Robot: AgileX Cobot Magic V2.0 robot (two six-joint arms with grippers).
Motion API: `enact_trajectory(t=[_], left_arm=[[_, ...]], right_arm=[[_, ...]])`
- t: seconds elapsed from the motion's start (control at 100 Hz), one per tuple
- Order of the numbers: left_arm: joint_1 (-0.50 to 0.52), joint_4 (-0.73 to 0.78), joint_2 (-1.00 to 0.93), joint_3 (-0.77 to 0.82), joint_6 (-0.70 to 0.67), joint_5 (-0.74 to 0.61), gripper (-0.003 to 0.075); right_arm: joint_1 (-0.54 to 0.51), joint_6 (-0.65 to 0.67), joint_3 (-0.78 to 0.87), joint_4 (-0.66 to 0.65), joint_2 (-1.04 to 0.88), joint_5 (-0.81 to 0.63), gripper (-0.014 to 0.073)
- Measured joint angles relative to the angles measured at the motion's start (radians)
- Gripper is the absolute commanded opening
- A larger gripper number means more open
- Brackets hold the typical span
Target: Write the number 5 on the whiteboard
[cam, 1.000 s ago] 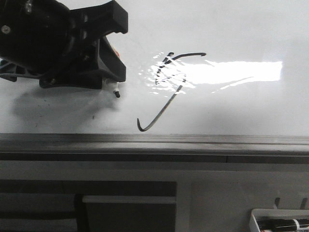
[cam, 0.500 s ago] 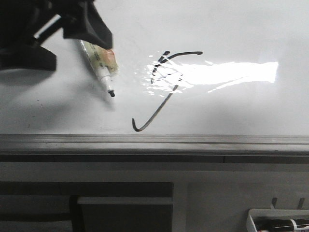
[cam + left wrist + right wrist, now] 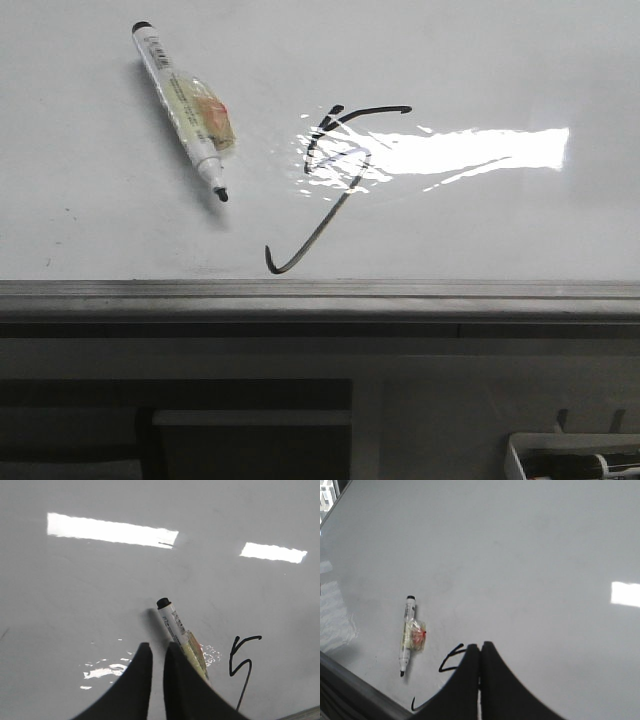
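Observation:
The number 5 [image 3: 375,110] stands in thin black strokes on the whiteboard [image 3: 480,60], partly under bright glare. A white marker [image 3: 185,105] with its black tip bare lies flat on the board, left of the 5. Neither gripper shows in the front view. In the left wrist view my left gripper [image 3: 157,650] hangs above the board with a narrow gap between its fingers and nothing in it. The marker [image 3: 180,630] lies beside it, and the 5 [image 3: 244,685] further off. My right gripper [image 3: 480,645] is shut and empty above the board, with the 5 [image 3: 451,657] and marker [image 3: 407,640] beside it.
A grey metal edge rail [image 3: 400,292] runs along the board's near side. Below it stands a grey cabinet with dark drawers [image 3: 250,430]. A white tray [image 3: 560,455] holding markers sits at the lower right.
My left gripper held the marker over the board left of the 5, then let it go and moved out of the front view. The marker now lies flat on the board.

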Motion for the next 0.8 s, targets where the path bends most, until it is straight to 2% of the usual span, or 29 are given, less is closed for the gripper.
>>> enact_trajectory(t=[0.24, 0.8], left_arm=[[0.0, 0.006, -0.133, 0.098, 0.005, 0.002, -0.002], [0.0, 0.009, -0.143, 0.148, 0.005, 0.005, -0.002]], right_arm=[[0.0, 0.0, 0.062, 0.019, -0.141, -0.009, -0.0069], [0.0, 0.0, 0.062, 0.026, -0.145, -0.014, -0.0069]])
